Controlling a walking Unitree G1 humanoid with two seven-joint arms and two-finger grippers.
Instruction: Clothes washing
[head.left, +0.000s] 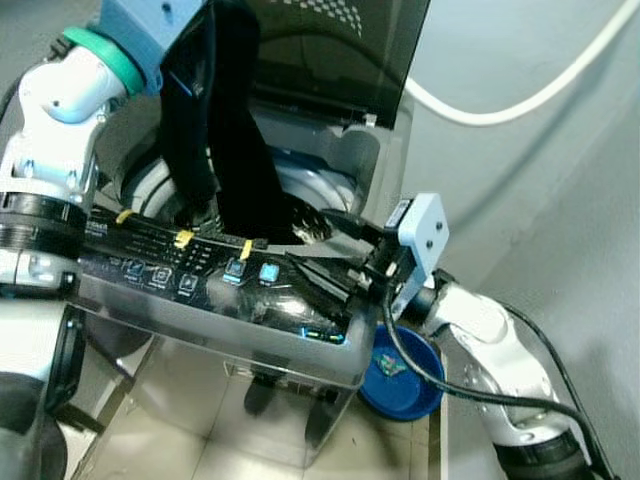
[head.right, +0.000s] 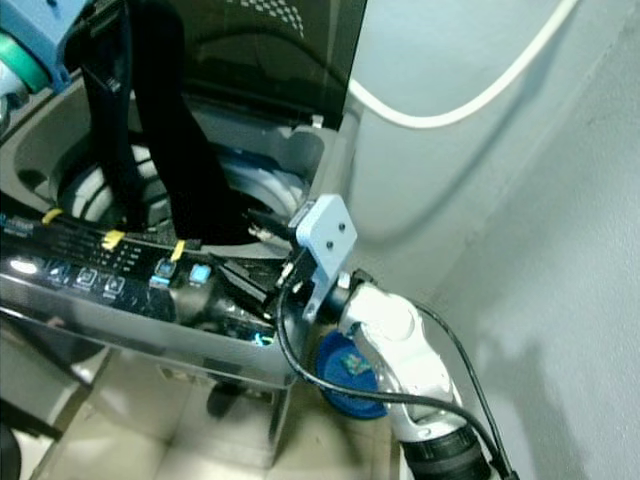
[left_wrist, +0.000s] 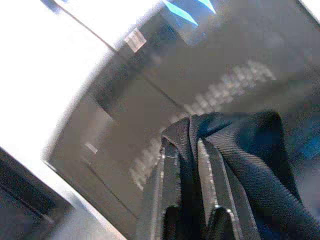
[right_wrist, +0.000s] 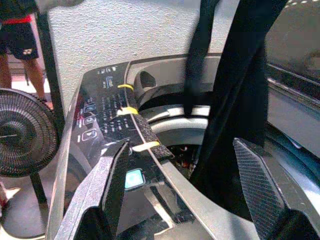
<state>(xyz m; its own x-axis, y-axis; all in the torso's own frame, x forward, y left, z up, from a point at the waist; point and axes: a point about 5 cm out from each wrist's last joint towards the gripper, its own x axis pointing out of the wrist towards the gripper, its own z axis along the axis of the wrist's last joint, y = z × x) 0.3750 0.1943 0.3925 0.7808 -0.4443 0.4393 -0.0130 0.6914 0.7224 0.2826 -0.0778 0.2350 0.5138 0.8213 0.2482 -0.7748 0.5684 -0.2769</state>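
Dangling black garment (head.left: 235, 130), panel lettering (right_wrist: 107, 107) illegible

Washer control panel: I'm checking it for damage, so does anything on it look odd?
Yes. Yellow tape strips are stuck across the control panel near the tub edge, an improvised-looking fix. No cracks show.

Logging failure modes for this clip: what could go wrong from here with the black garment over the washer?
The black garment hangs from the left gripper, its lower end draping into the drum opening; it could snag there or miss the drum. The open right gripper straddles the panel edge and might press a lit button.
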